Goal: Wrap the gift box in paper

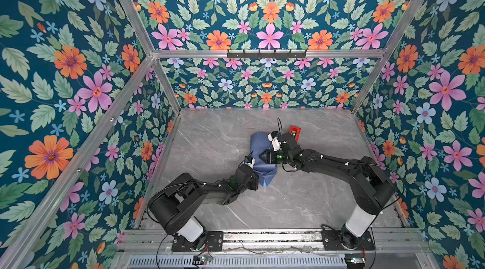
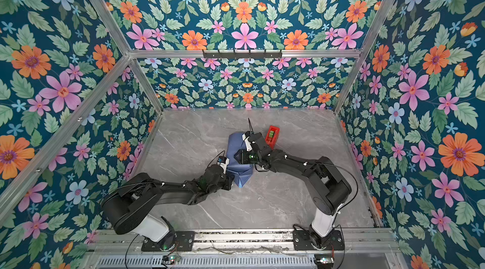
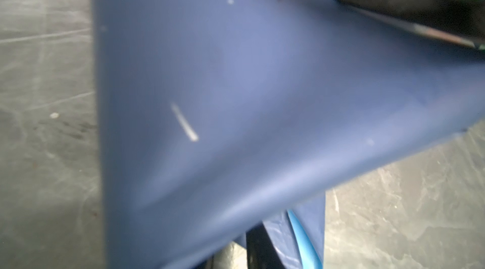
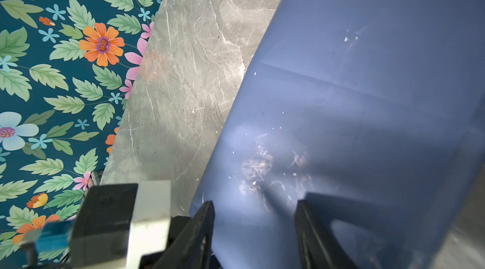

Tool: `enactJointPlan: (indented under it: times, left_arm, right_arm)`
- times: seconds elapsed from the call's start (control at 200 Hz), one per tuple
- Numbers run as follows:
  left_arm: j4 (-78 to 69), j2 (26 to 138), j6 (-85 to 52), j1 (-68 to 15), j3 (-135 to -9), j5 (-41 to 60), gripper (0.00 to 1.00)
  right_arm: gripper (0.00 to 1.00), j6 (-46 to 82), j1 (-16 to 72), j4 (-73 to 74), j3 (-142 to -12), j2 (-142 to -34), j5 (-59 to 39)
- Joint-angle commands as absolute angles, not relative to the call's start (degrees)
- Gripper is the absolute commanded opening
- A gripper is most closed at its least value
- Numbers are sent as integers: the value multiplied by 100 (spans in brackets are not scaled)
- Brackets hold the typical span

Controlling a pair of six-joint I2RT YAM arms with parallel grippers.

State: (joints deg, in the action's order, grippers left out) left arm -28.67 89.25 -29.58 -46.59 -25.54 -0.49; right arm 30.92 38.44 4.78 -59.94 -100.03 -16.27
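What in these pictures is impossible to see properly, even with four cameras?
- Gift box: hidden in every view, wrapped under the paper.
- Left tool: tips buried by the paper flap in both top views; the left wrist view is blurred, so open or shut is unclear.
- Red tape dispenser: partly covered by the right arm in a top view.

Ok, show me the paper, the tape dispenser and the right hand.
paper (image 1: 258, 149): in a top view, dark top face.
tape dispenser (image 1: 295, 132): in a top view, its middle.
right hand (image 4: 254, 206): right wrist view, between its fingertips.
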Motion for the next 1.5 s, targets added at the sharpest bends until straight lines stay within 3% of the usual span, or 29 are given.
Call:
enactJointPlan:
  times: [0.0, 0.69, 0.985, 1.31, 1.405, 1.495]
  left_arm:
    - [-2771, 8913, -2752, -4721, -2523, 1, 23]
    - [-2681, 8783, -2715, -5545, -2341, -75, 20]
    - [-2848, 7914, -2724, -5566, -2036, 178, 24]
    - [-1508, 6168, -2633, -5295, -2127, -768, 52]
    - [-1325, 5746, -2881, -4862, -2174, -742, 62]
    - [-1384, 5753, -3307, -4058, -2236, -114, 70]
  right_arm:
    - [52, 3138, 3866, -307, -5940, -10041, -1702]
    - [52, 3176, 3869, -251, -5925, -10056, -1705]
    - [53, 3115, 3864, -358, -6048, -10021, -1722]
    - [56, 2899, 3865, -771, -6547, -9362, -1917]
    - [58, 2900, 3856, -863, -6364, -9038, -1710]
    - [60, 2950, 3756, -1025, -6214, -8863, -1444]
